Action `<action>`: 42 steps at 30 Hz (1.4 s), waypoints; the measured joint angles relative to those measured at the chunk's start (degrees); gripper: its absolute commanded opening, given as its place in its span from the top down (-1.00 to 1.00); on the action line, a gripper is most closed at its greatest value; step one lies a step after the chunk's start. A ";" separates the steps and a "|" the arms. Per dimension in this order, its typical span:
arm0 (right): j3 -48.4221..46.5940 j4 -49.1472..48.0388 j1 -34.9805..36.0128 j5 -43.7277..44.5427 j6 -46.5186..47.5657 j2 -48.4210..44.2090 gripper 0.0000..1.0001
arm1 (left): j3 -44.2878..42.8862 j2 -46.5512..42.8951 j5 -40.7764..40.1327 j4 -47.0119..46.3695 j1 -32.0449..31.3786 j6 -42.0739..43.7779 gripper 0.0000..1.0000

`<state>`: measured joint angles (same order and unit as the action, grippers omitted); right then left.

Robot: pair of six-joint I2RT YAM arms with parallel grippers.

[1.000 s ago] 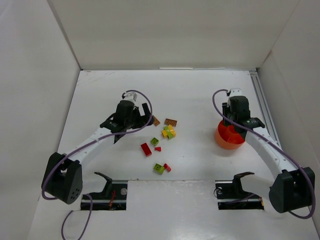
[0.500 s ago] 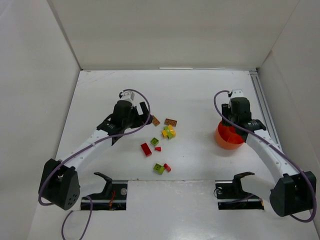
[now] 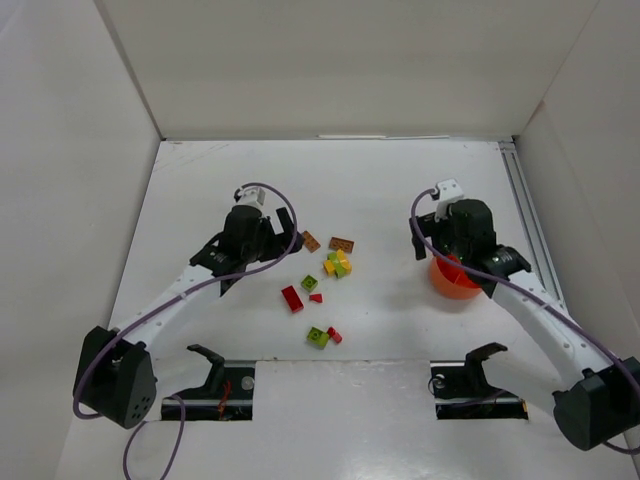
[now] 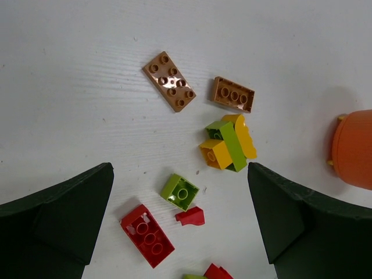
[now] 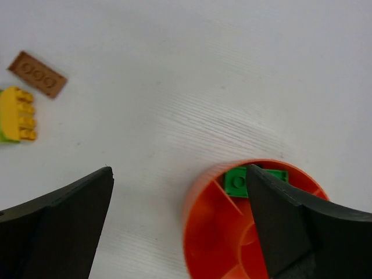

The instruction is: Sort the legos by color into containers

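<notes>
Bricks [image 4: 226,142]: loose cluster under left gripper [image 4: 179,174], which is spread and empty.
Bowl [image 5: 197,232]: at 3 o'clock of the cluster, well apart; one green brick [image 5: 235,181] in its 12 o'clock compartment.
Right gripper [image 5: 179,171]: spread, empty, above the bowl's edge.
Advice: straddle one lone brick, clear of its neighbours.
Writing: none legible.

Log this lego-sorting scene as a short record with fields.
left gripper: open, above the lime brick
right gripper: open, over the orange bowl
orange bowl: a green lego shows in one compartment
table: brown plates, yellow-and-green cluster, lime brick, red brick, not yet sorted
</notes>
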<state>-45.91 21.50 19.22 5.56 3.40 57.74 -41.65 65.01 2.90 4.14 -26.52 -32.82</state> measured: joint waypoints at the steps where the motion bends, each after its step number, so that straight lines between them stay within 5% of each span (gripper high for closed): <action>1: 0.00 -0.37 1.99 -0.07 0.04 0.07 -1.00 | 0.07 0.02 -0.04 0.50 0.00 -0.50 -0.99; 12: -4.55 -4.63 23.78 3.58 0.09 16.41 -0.97 | 4.61 -1.27 -0.83 3.10 0.00 -7.10 -0.99; 22: -14.51 -8.72 34.05 2.95 0.20 33.31 -0.92 | 17.75 -19.56 -2.27 10.99 0.02 -17.22 -0.84; 28: -11.74 -8.55 35.10 4.48 -3.21 30.73 -0.94 | 21.73 -19.71 -2.47 11.37 -1.55 -20.74 -0.81; 42: -6.54 -6.67 34.86 14.19 -11.02 17.09 -0.97 | 14.88 -2.64 -7.13 7.45 -11.28 -21.46 -0.63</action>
<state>-52.45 14.83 54.08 19.75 -7.62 74.83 -26.76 62.37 -4.23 11.60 -37.80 -54.28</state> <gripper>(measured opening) 0.983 0.856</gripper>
